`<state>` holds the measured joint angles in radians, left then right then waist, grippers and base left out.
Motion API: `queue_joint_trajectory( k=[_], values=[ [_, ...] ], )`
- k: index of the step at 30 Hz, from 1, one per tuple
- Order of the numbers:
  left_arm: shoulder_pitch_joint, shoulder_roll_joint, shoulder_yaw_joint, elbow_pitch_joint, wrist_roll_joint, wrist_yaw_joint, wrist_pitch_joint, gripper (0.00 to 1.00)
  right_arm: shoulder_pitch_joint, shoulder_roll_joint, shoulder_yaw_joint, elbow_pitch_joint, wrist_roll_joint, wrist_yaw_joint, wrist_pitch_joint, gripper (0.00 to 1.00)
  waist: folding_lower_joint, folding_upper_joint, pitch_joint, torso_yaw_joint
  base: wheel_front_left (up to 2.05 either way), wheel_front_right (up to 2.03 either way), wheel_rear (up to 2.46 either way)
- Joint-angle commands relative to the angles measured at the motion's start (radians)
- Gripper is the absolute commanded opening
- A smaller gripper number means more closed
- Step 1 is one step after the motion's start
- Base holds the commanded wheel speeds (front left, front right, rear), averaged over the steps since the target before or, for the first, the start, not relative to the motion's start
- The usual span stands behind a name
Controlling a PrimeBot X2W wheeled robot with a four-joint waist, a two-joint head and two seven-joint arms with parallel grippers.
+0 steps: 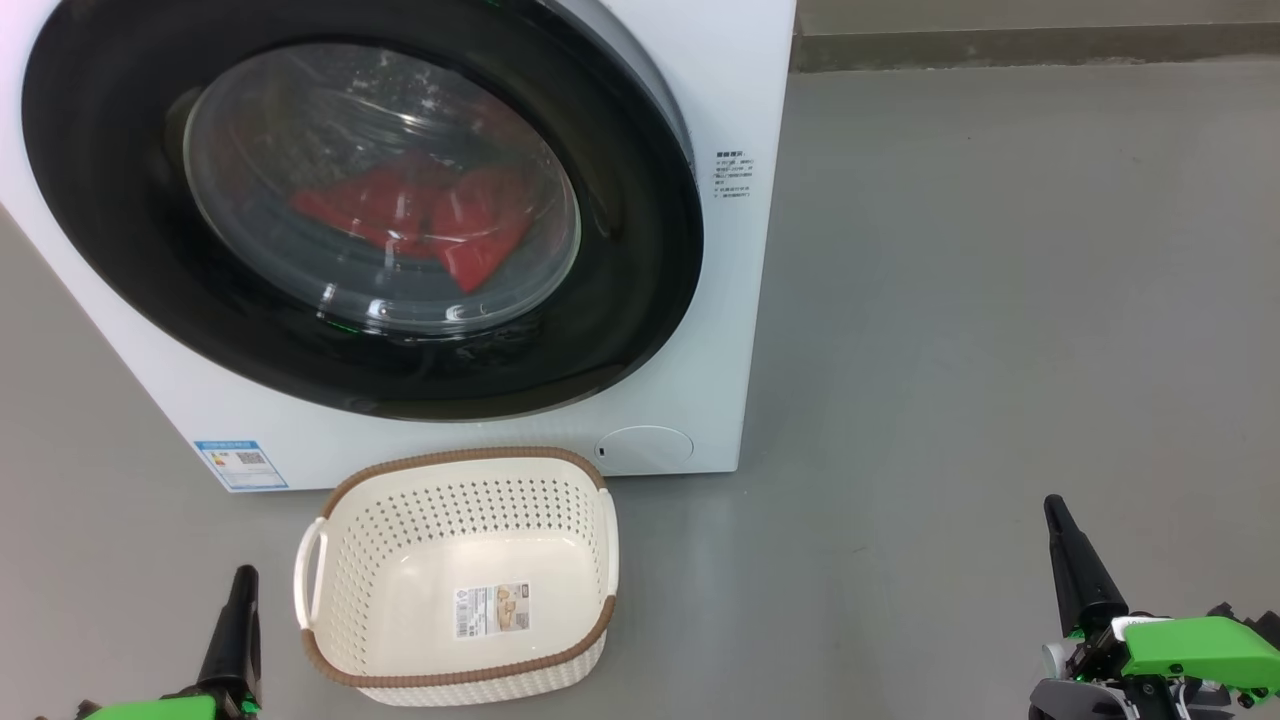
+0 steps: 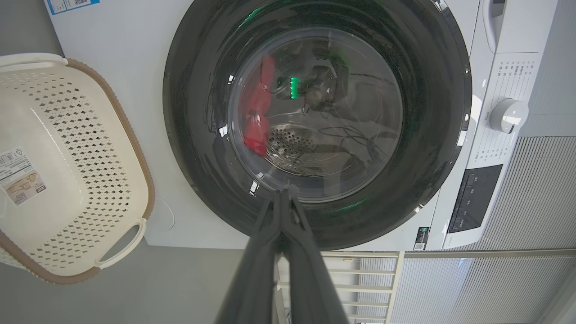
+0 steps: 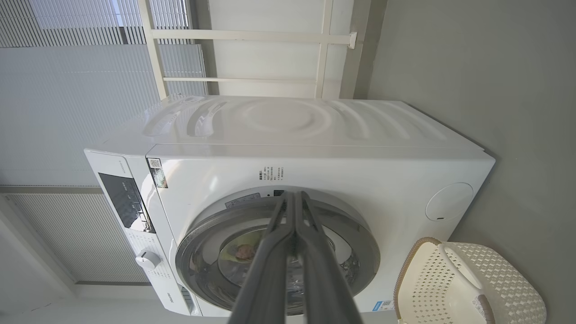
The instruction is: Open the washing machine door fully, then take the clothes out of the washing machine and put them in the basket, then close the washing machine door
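The washing machine (image 1: 722,90) is a white front-loader. Its door (image 1: 110,200), black-rimmed with a bulging glass window, lies against the front. Red clothes (image 1: 420,215) show through the glass, low in the drum. The cream perforated basket (image 1: 450,510) stands on the floor just before the machine, with a paper label inside. My left gripper (image 1: 243,575) is shut at the lower left, beside the basket's handle. My right gripper (image 1: 1053,505) is shut at the lower right, well clear of both. In the wrist views each gripper, left (image 2: 282,193) and right (image 3: 294,195), points at the door (image 2: 193,112) (image 3: 360,243) with its fingers pressed together.
Bare grey floor (image 1: 1000,300) stretches to the right of the machine up to a wall base (image 1: 1000,45). A round cap (image 1: 645,447) sits low on the front. The control knob (image 2: 508,115) and panel are at the machine's top. A white rail frame (image 2: 360,279) stands beside it.
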<state>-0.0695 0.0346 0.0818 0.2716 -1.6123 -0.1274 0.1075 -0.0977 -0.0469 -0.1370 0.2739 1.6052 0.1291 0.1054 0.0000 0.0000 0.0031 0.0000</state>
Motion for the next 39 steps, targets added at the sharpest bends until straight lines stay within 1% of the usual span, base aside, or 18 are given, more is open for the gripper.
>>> queue_joint_trajectory(
  k=[1, 37, 38, 39],
  values=[
    [-0.038, 0.016, 0.032, -0.027, 0.003, -0.003, 0.005, 0.00, -0.010, -0.003, 0.024, -0.029, 0.004, 0.002, 0.008, 0.00, 0.0000, 0.0000, 0.000, 0.000, 0.00, 0.00, 0.00],
    [-0.038, 0.016, 0.032, -0.027, 0.003, -0.003, 0.005, 0.00, -0.010, -0.003, 0.024, -0.029, 0.004, 0.002, 0.008, 0.00, 0.0000, 0.0000, 0.000, 0.000, 0.00, 0.00, 0.00],
    [0.000, 0.000, 0.000, 0.000, 0.000, 0.000, 0.000, 0.00, 0.000, 0.000, 0.000, 0.000, 0.000, 0.000, 0.000, 0.00, 0.0000, 0.0000, 0.000, 0.000, 0.00, 0.00, 0.00],
    [0.002, -0.002, -0.001, 0.007, 0.000, 0.000, -0.001, 0.00, 0.001, 0.001, 0.000, 0.009, 0.000, 0.000, -0.001, 0.00, 0.0000, 0.0000, 0.000, 0.000, 0.00, 0.00, 0.00]
  ],
)
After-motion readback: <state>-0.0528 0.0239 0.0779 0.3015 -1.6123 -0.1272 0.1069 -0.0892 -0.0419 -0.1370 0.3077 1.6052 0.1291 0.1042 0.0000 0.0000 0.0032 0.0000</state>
